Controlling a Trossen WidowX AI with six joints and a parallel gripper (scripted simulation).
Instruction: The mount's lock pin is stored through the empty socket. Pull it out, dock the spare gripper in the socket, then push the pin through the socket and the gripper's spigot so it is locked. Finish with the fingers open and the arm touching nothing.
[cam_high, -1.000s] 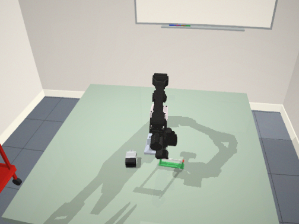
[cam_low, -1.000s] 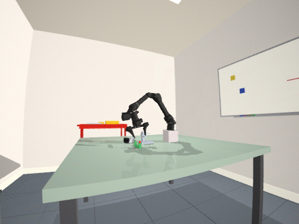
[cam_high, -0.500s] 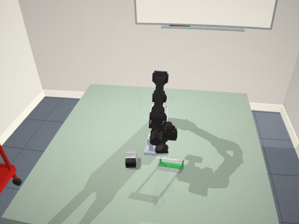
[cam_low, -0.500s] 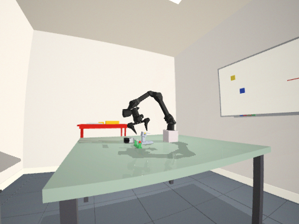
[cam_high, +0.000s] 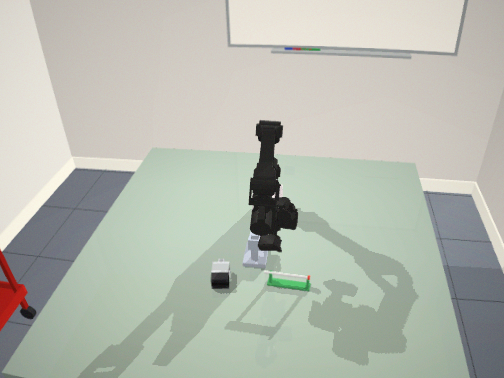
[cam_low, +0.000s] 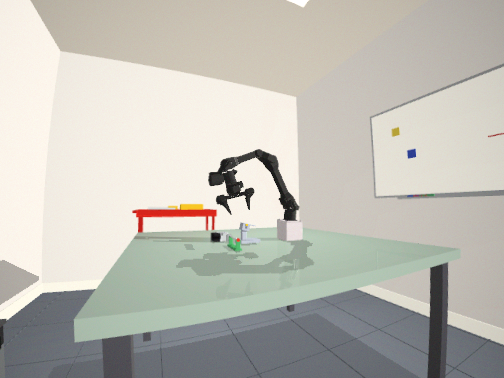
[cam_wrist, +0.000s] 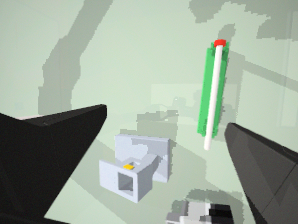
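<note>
Pin (cam_high: 289, 275) (cam_wrist: 214, 100) on green rack's (cam_high: 289, 285) (cam_low: 233, 246) (cam_wrist: 205, 95) edges; pincer (cam_low: 239, 212) (cam_wrist: 165, 119) wide open, empty, well above.

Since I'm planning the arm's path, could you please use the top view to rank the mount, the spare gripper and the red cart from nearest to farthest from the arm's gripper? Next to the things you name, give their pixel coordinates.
1. Mount (cam_high: 255, 258) (cam_low: 244, 234) (cam_wrist: 144, 187): near picture centre.
2. Spare gripper (cam_high: 220, 278) (cam_low: 216, 237) (cam_wrist: 165, 119): left of the mount.
3. Red cart (cam_high: 7, 301) (cam_low: 175, 213): far left, beyond the tabletop.
</note>
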